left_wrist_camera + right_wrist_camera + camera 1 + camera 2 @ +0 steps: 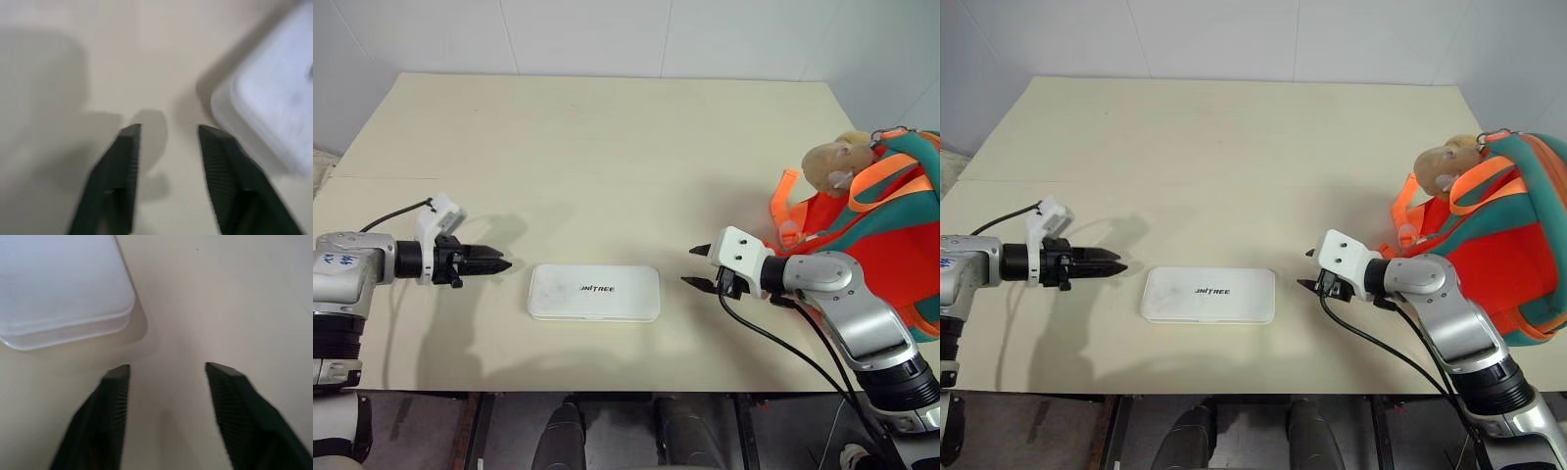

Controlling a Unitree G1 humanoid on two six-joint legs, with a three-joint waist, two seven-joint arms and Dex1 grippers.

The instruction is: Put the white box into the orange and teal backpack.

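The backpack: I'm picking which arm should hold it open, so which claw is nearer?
Right. The right claw is beside the backpack; the left claw is beyond the white box.

White box [594,292]: smooth hard plastic, slight sheen, dark printed lettering on the lid. Orange and teal backpack [891,220]: soft woven cloth with webbing straps; attached hamster charm [832,162] of tan plush. Table [607,147]: pale matt laminate, smooth. Gripper fingers [110,411]: black matt plastic with finely ribbed inner pads. Arm casings: silver-grey, satin finish.
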